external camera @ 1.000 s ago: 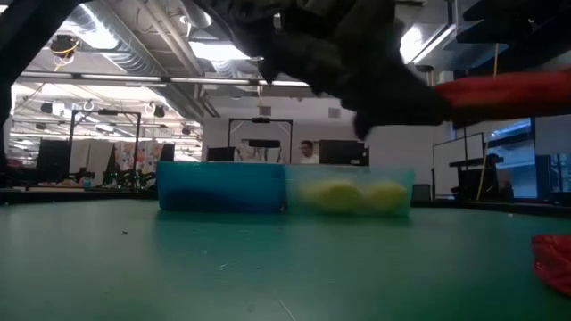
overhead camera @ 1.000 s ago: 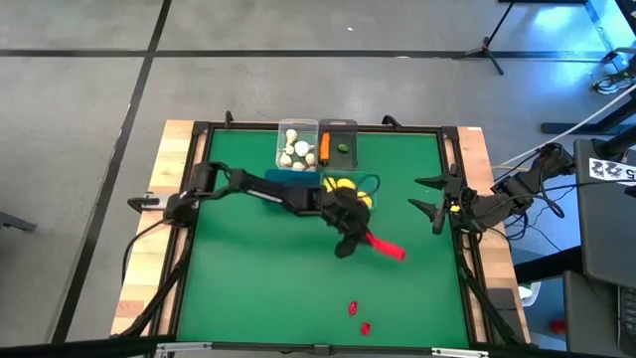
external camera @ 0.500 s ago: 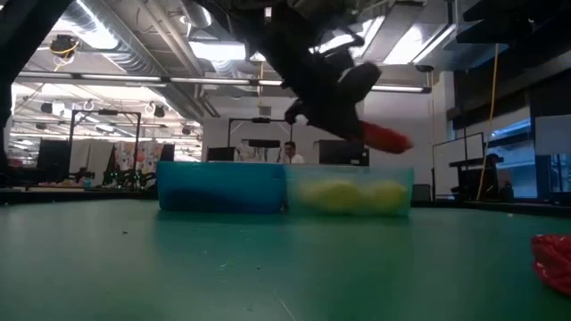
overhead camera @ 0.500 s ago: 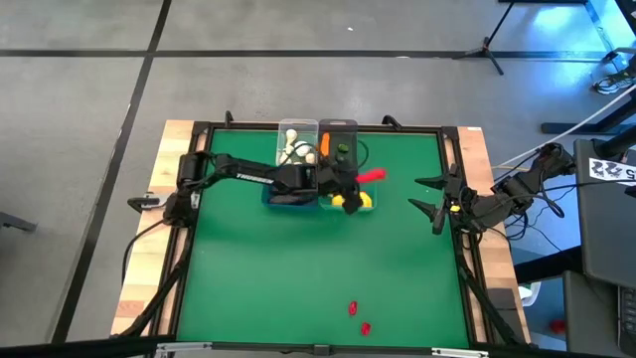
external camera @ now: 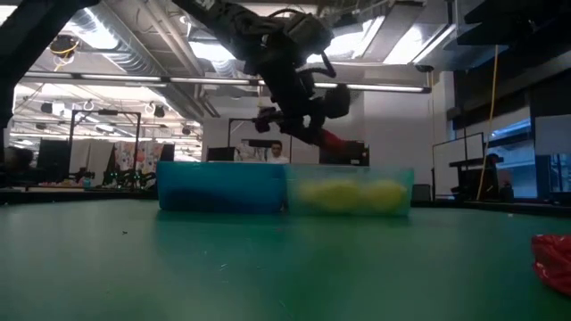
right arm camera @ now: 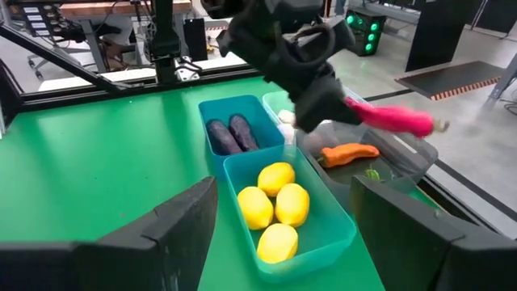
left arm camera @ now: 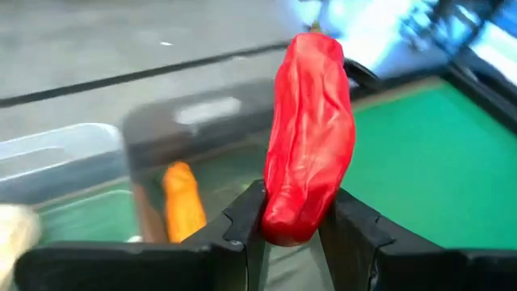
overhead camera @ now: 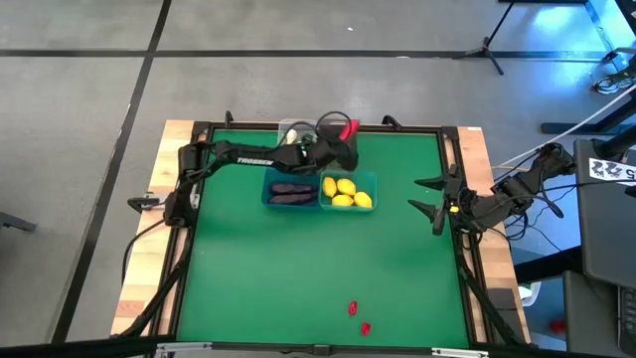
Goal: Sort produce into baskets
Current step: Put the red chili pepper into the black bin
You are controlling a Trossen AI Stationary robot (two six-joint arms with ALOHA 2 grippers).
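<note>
My left gripper (overhead camera: 341, 136) is shut on a red chili pepper (left arm camera: 309, 129), held over the dark grey bin (overhead camera: 343, 127) at the far side. That bin holds an orange pepper (left arm camera: 182, 206) and a small green piece (right arm camera: 371, 173). Beside it the clear bin (overhead camera: 288, 129) holds white garlic. In front, one teal bin holds dark eggplants (overhead camera: 290, 191) and the other yellow lemons (overhead camera: 347, 192). My right gripper (overhead camera: 437, 207) waits open and empty at the table's right edge. My left gripper pinches the chili's end away from the stem (left arm camera: 283, 230) between its two fingers. The fingers come from the table's left, along the chili. The rest of the chili sticks out past the fingertips, stem end (right arm camera: 439, 125) foremost, lifted clear above the dark grey bin.
Two small red pieces (overhead camera: 352, 309) (overhead camera: 365, 327) lie on the green mat near the front edge; one shows at the right of the low view (external camera: 553, 259). A raised black frame (overhead camera: 452, 159) runs round the mat. People and desks show in the room behind.
My left gripper has gone from the middle of the mat toward the far edge, passing over the teal bins, with the chili held clear all the way. It has turned, so the chili now points toward the far edge over the dark grey bin.
</note>
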